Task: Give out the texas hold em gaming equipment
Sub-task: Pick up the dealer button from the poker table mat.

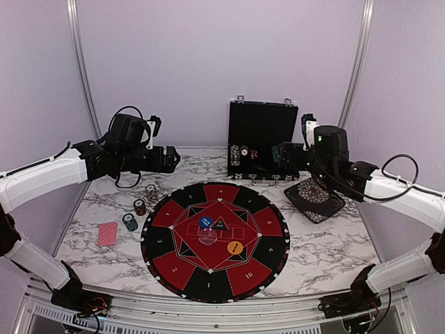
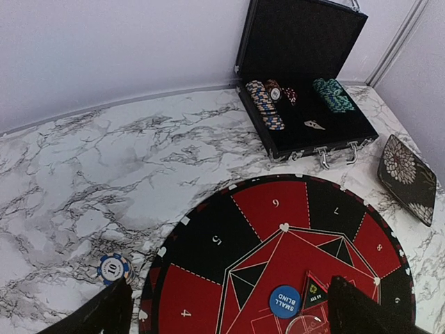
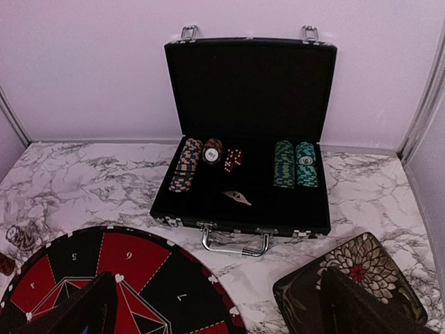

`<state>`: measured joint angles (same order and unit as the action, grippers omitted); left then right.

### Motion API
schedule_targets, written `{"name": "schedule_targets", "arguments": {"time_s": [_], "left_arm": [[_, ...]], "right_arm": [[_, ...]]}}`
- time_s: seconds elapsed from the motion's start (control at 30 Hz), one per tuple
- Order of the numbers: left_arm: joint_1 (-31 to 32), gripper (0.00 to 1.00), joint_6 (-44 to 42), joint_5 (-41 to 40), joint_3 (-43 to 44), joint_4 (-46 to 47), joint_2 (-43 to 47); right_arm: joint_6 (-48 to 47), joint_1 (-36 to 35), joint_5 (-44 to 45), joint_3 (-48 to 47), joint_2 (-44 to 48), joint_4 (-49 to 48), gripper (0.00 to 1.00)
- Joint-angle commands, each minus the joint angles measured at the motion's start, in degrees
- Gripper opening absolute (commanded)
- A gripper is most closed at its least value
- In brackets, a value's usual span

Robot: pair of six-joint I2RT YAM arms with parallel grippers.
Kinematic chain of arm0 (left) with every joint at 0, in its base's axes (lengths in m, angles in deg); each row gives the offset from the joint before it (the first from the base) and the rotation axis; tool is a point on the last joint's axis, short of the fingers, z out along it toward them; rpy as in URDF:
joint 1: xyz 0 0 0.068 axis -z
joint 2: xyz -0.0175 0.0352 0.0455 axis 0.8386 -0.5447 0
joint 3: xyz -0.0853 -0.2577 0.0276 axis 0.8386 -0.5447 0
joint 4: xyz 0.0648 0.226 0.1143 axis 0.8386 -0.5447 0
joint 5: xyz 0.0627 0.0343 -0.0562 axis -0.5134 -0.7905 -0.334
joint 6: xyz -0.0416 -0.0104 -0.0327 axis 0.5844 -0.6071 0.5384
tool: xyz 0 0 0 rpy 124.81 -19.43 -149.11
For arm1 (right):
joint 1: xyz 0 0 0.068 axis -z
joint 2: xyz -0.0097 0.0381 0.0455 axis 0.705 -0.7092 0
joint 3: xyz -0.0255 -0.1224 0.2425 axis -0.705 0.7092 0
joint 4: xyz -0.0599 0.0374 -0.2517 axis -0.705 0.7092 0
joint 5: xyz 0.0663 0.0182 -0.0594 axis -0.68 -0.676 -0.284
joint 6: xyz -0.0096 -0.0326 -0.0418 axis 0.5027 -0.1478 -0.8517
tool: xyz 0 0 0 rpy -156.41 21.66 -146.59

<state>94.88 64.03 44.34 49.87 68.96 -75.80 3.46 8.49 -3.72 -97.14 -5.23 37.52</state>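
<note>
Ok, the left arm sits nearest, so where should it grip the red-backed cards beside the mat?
Probably across the two long edges of the red-backed cards, coming straight down from above. They lie flat on the table, so only the edges offer purchase, and nothing crowds either side.

I see a marble-pattern counter (image 1: 334, 243) with a big round red-and-black mat (image 1: 174, 268) lying flat at centre-front, numbered segments around its rim. A black case (image 1: 263, 129) stands at the back, just behind the mat's far edge, with the lid upright and the latches and handle facing the near edge. A black patterned square dish (image 1: 316, 202) sits front-right of the case, apart from it, near the mat's far-right rim. Plain lilac walls, aluminium frame posts (image 1: 82, 76) in both back corners.
</note>
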Motion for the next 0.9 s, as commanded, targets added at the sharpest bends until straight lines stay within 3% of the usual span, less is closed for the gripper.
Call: {"name": "schedule_targets", "arguments": {"time_s": [0.0,0.33,0.87], "left_arm": [[1.14,0.99,0.39,-1.26,1.48,2.24,-0.93],[0.69,0.99,0.56,-1.43,0.30,3.85,1.06],[-3.84,0.99,0.75,-2.86,-0.73,1.78,6.50]], "right_arm": [[1.19,-3.09,2.06,-1.52,-4.24,1.01,0.98],[-1.29,-6.51,-3.10,-8.09,-15.51,5.44,0.98],[-8.42,-15.01,-14.03,-35.97,-42.60,19.18,0.89]]}}
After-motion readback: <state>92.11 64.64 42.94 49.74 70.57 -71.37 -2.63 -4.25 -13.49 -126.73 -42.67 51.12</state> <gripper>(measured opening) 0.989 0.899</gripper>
